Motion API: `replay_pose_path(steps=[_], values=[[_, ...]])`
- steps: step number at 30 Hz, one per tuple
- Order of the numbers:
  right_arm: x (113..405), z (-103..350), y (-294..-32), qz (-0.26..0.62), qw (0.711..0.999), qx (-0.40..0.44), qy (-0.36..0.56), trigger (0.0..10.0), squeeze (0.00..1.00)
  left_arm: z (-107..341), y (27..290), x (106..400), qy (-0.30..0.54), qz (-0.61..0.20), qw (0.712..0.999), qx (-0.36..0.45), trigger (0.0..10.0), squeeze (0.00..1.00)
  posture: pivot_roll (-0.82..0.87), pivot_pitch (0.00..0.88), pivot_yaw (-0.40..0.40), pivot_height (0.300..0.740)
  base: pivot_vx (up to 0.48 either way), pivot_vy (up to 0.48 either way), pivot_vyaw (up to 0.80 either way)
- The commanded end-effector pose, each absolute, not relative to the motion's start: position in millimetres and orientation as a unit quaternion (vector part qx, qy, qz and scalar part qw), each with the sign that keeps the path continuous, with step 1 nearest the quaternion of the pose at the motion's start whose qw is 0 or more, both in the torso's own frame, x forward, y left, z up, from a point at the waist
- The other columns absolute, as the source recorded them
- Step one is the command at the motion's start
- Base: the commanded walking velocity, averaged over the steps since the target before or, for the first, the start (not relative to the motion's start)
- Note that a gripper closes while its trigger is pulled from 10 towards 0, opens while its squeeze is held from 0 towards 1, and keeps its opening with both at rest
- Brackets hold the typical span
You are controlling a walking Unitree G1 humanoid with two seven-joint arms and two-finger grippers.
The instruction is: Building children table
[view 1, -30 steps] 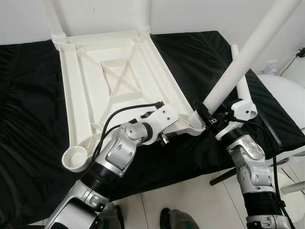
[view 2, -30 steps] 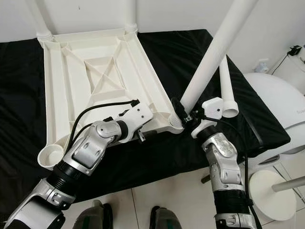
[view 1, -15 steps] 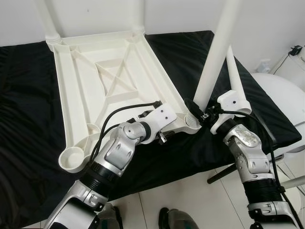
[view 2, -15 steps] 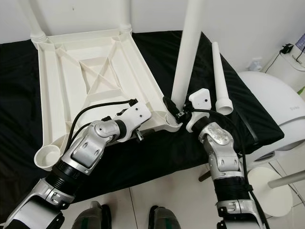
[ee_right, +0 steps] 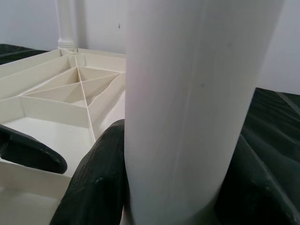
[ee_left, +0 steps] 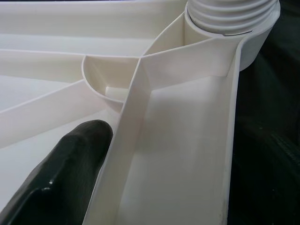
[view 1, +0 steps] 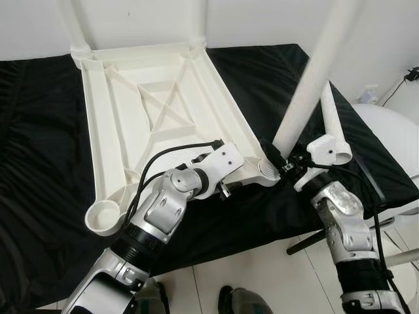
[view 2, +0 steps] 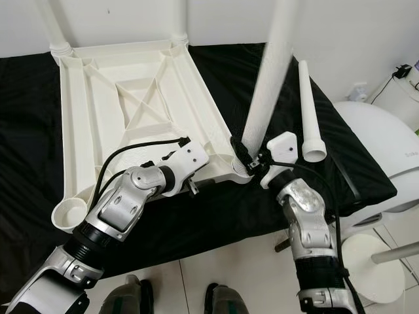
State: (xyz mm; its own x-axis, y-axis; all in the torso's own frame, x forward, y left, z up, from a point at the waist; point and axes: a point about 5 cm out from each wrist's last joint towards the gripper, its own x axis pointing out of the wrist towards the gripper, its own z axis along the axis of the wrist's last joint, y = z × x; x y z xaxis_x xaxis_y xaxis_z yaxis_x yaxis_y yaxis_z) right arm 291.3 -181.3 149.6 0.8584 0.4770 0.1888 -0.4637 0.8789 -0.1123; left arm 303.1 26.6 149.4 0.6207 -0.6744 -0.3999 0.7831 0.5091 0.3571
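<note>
White plastic leg (view 2: pixel 270 78) stands at centre frame, grasped by my right end effector (view 2: pixel 247 159); my left end effector (view 1: pixel 230 186) clenches the tabletop (view 1: pixel 150 104) rim.

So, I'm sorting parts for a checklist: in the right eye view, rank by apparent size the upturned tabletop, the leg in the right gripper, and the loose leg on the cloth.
1. Tabletop, largest.
2. Leg held by the right gripper; it rises toward the camera, so it looks enlarged.
3. Loose leg, smallest.
</note>
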Motion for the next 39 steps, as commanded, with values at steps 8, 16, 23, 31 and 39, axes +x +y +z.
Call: replay_pose_path(steps=[8, 16, 23, 31, 39], values=[[283, 99, -198, 0.185, 0.982, 0.030, -0.010, 10.0, 0.00, 148, 33, 306, 0.112, -0.397, 0.872, 0.262, 10.0, 0.00, -0.02, 0.108, -0.029, 0.740, 0.000, 0.000, 0.00], [283, 93, -200, 0.181, 0.983, 0.035, -0.003, 10.0, 0.00, 148, 33, 306, 0.112, -0.394, 0.873, 0.263, 10.0, 0.00, -0.02, 0.104, -0.034, 0.740, 0.000, 0.000, 0.00], [299, 123, -191, 0.199, 0.978, 0.034, -0.053, 10.0, 0.00, 148, 32, 305, 0.117, -0.409, 0.873, 0.239, 10.0, 1.00, -0.02, 0.101, -0.038, 0.740, 0.000, 0.000, 0.00], [310, 148, -182, 0.216, 0.971, 0.046, -0.088, 10.0, 0.00, 153, 31, 302, 0.111, -0.420, 0.872, 0.226, 10.0, 1.00, -0.02, 0.097, -0.041, 0.740, 0.000, 0.000, 0.00], [324, 174, -171, 0.235, 0.963, 0.058, -0.123, 10.0, 0.00, 173, 31, 305, 0.080, -0.433, 0.871, 0.217, 10.0, 0.00, -0.01, 0.086, -0.047, 0.740, 0.000, 0.000, 0.00]])
